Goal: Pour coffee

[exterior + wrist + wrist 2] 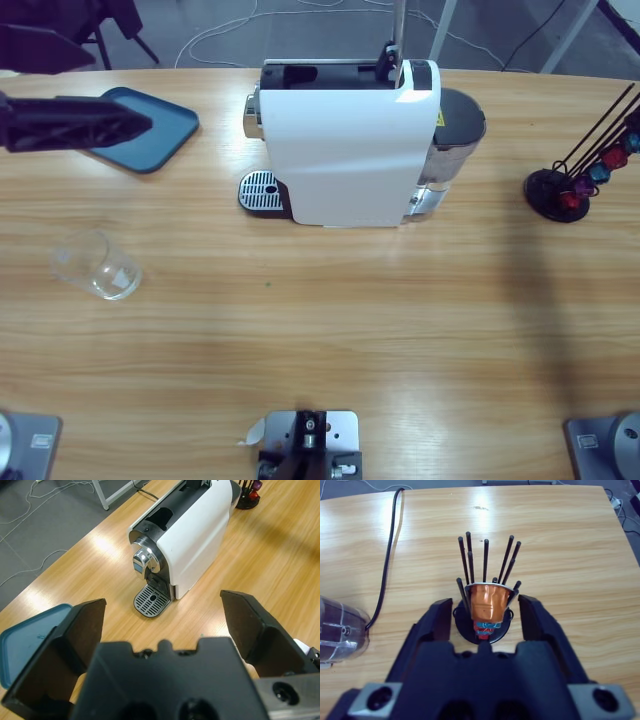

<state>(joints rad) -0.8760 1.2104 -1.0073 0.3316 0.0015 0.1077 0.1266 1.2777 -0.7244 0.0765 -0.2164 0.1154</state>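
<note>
The white coffee machine point(345, 150) stands at the table's far middle, its drip grate point(262, 192) facing left. A clear glass point(95, 265) sits alone at the left; no tan coffee shows in it or anywhere else. My left gripper point(140, 122) comes in from the left edge over the blue tray point(150, 125). In the left wrist view this left gripper point(162, 620) is wide open and empty, looking at the machine's spout point(145, 562). My right gripper point(487, 615) hangs open over the capsule rack point(487, 560), its jaws either side of an orange capsule point(489, 602).
The capsule rack point(565, 190) with red and blue capsules stands at the far right. The machine's clear water tank point(450, 150) is at its right end, and a black cable point(390, 555) runs across the table beside it.
</note>
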